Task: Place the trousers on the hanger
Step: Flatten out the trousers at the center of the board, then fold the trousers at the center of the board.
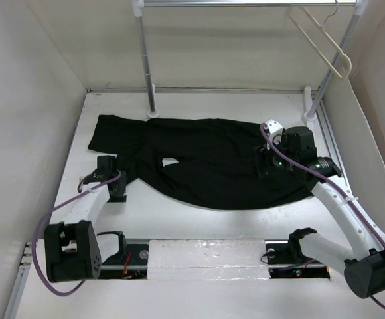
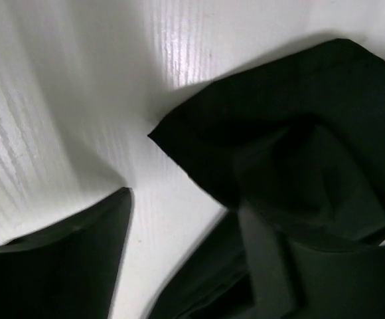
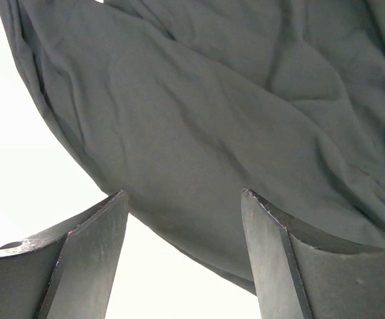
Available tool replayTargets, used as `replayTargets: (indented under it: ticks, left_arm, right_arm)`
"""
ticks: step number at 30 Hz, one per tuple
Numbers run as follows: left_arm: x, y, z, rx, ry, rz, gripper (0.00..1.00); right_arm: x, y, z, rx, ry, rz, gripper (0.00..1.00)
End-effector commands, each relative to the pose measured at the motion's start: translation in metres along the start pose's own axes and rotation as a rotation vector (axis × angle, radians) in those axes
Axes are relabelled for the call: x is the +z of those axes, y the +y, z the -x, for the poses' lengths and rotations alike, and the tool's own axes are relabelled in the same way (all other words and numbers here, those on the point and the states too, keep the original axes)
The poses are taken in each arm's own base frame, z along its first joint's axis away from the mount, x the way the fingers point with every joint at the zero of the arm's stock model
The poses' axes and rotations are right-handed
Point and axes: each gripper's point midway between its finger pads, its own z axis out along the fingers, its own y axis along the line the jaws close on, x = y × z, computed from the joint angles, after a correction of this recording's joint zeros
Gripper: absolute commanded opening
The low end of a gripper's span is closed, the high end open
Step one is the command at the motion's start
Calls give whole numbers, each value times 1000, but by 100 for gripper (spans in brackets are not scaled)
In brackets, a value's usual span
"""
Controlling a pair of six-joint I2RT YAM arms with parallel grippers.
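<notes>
The trousers (image 1: 206, 163) lie spread across the white table (image 1: 199, 222), and the hanger (image 1: 342, 68) hangs from the rack rail (image 1: 245, 3) (far right). All 2 claws gape apart and hold nothing: the left gripper (image 2: 186, 203) is at the trousers' left edge, the right gripper (image 3: 182, 199) over their right part.

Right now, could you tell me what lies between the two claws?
The black trousers, spread on the table, fill the stretch between the left claw and right claw; the top view shows this.
</notes>
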Motion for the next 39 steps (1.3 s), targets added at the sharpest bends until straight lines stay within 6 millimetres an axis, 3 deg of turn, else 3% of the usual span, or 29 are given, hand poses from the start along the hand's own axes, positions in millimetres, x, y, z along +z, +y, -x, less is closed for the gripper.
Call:
replayTargets:
  ticks: [1,2,3,7,9,10,11,12,15,16,17,20,24,25,26,27,30,31,34,37,39]
  left_arm:
    - [2,-19,5,-51,-27,-20,56]
    - [3,-20,5,-58,-28,-18,45]
    - [4,-20,6,-65,-33,-22,41]
    - [5,-16,16,-102,-87,-27,38]
    - [3,-17,20,-104,-109,-34,30]
    - [4,-15,26,-112,-122,-27,24]
    - [4,-17,29,-110,-128,-33,8]
    - [4,-17,32,-106,-136,-30,0]
    - [-5,-24,57,-50,-203,-25,0]
    - [-9,-25,73,3,-263,-12,0]
    - [-23,-35,85,23,-299,-25,0]
    - [-44,-37,116,68,-386,-20,0]
    - [-53,-25,126,53,-369,-52,0]
    - [-62,-28,130,53,-377,-89,0]
    - [-87,-36,143,129,-436,-104,0]
    - [-88,-37,143,130,-436,-104,0]
    - [-114,-60,154,211,-497,-135,0]
    - [-115,-65,155,226,-497,-134,0]
    - [-126,-79,155,260,-485,-171,0]
    - [-138,-84,155,292,-499,-221,0]
    - [-143,-88,152,319,-490,-250,0]
  right_arm:
    - [1,5,0,-23,-15,27,74]
    - [1,6,-1,-23,-14,28,74]
    - [1,5,-1,-23,-14,24,74]
    - [-1,5,-2,-21,-13,16,74]
    - [-2,5,-2,-23,-13,18,74]
    - [-2,6,-4,-23,-10,21,74]
    - [-2,6,-5,-23,-9,21,74]
    - [-2,6,-6,-22,-8,21,74]
    - [-4,6,-10,-24,4,17,74]
    - [-5,5,-12,-22,15,11,74]
    - [-6,4,-13,-23,15,3,74]
    - [-9,1,-18,-24,20,-17,74]
    - [-13,1,-19,-20,28,-25,74]
    - [-17,-4,-23,-3,47,-64,74]
    - [-26,-17,-28,30,72,-145,74]
    - [-27,-23,-29,36,72,-173,74]
    - [-31,-40,-57,132,149,-252,62]
    - [-32,-46,-69,194,179,-278,39]
    - [-35,-71,-103,333,248,-390,0]
    - [-40,-86,-115,421,297,-460,0]
    - [-52,-107,-121,495,307,-559,12]
